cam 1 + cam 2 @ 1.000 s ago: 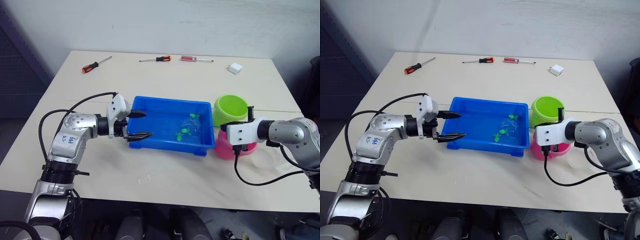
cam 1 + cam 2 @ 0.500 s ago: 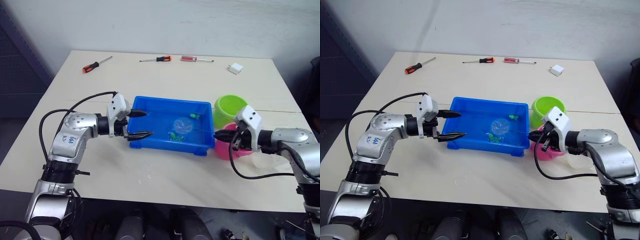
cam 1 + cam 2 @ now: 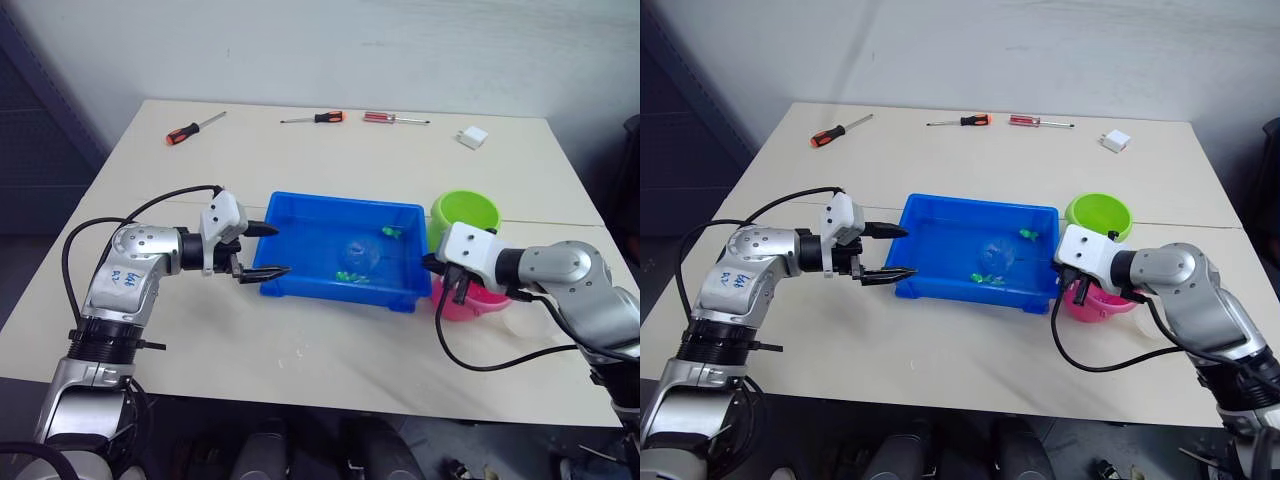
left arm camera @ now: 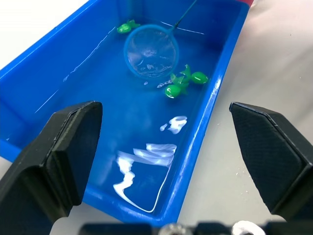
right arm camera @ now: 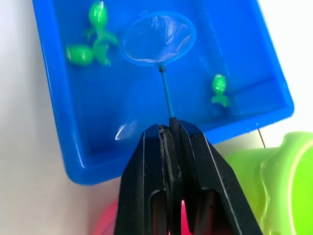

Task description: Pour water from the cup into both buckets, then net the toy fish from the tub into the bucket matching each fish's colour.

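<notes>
- Two eye views gave the same scene; the blue tub (image 3: 340, 255) sat mid-table, with the green bucket (image 3: 464, 215) and the pink bucket (image 3: 480, 298) just beside its right end; the left gripper (image 3: 254, 250) hovered at the tub's left rim, fingers spread wide and empty; the right gripper (image 3: 1068, 277) sat at the tub's right end, next to the pink bucket; three screwdrivers (image 3: 193, 128) and a white plug (image 3: 472, 136) lay well apart at the far edge.
- Left wrist view: the net (image 4: 150, 51) lay in the water with its hoop empty; a cluster of green fish (image 4: 185, 83) floated just beside its rim, and another green fish (image 4: 125, 28) sat near the far wall; no pink fish could be seen.
- Right wrist view: the right gripper's fingers were pinched tight on the net's thin handle; the hoop lay between the fish cluster and a lone fish.
- Advice, as a judgement: slide the hoop under the cluster, tilt the rim up, and lift slowly so the fish stay in the mesh; carry them to the green bucket; the thin handle could twist in the grip.
</notes>
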Available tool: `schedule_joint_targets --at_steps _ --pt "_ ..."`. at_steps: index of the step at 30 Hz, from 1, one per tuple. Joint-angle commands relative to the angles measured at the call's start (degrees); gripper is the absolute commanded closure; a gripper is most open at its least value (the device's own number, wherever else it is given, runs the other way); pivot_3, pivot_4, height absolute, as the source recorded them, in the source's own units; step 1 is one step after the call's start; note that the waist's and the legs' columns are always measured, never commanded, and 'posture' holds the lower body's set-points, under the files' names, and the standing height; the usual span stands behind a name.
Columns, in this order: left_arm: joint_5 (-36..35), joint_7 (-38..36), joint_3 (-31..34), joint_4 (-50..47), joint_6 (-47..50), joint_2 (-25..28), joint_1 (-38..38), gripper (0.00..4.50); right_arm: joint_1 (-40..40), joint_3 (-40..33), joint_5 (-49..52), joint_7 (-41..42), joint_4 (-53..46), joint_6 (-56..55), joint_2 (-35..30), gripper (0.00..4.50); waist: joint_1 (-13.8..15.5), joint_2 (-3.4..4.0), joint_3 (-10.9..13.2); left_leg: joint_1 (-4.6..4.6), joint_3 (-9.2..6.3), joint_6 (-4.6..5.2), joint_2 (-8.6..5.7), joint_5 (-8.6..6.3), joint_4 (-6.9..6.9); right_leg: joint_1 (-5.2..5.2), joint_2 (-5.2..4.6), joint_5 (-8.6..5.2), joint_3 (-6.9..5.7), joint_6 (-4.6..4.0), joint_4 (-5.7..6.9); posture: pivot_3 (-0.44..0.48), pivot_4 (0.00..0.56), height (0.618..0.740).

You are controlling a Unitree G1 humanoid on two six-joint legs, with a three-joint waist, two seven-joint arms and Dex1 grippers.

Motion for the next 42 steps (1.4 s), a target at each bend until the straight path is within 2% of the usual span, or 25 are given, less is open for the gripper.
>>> schedule_joint_targets --at_steps 1,10,22,31,35,42 --pt "-0.5 -0.4 0.5 -3.1 0.3 1.1 0.8 0.01 -1.2 0.0 -1.2 2.2 -0.4 -3.7 -0.9 4.50 0.0 0.00 0.0 0.00 0.00 0.00 0.00 0.00 0.00 0.00 0.00 0.00 0.00 0.00 0.01 0.000 0.150 0.740" --pt "-0.4 0.0 1.0 -3.9 0.8 1.7 1.4 0.01 -0.4 -1.9 5.1 3.8 -4.8 2.7 4.0 4.50 -0.2 0.00 0.0 0.04 -0.02 0.01 0.00 0.00 0.02 0.00 0.00 0.00 0.00 0.00 0.05 0.000 0.150 0.740" --pt "-1.2 0.8 2.2 -5.2 1.6 2.5 2.5 0.01 -2.7 0.6 -4.4 3.1 1.8 -8.1 1.4 4.50 -0.1 0.00 0.0 0.04 -0.01 0.01 0.00 0.00 0.02 0.00 0.00 0.00 0.00 0.00 0.02 0.000 0.150 0.740" --pt "-1.3 1.4 2.7 -6.0 2.0 2.6 2.9 0.01 -9.6 1.4 -15.2 -1.7 11.5 -26.2 -1.2 4.50 -0.2 0.00 0.0 0.04 0.01 0.00 0.00 0.00 0.02 -0.02 0.00 0.00 0.00 0.00 0.01 0.000 0.150 0.740" --pt "-1.4 1.4 2.6 -6.0 2.0 2.5 2.8 0.01 -10.1 -0.2 -11.4 -1.6 10.6 -22.6 3.2 4.50 -0.4 0.00 0.0 0.04 0.02 -0.12 0.00 0.07 0.02 -0.02 0.01 0.00 0.01 0.00 0.04 0.000 0.150 0.740" --pt "-1.4 1.4 2.6 -6.1 2.2 2.6 2.7 0.01 -7.5 1.7 -13.9 0.2 9.1 -22.3 3.9 4.50 0.0 0.00 0.0 0.01 0.01 -0.12 0.00 0.07 0.03 -0.02 -0.01 0.00 0.01 0.00 0.22 0.000 0.150 0.740"
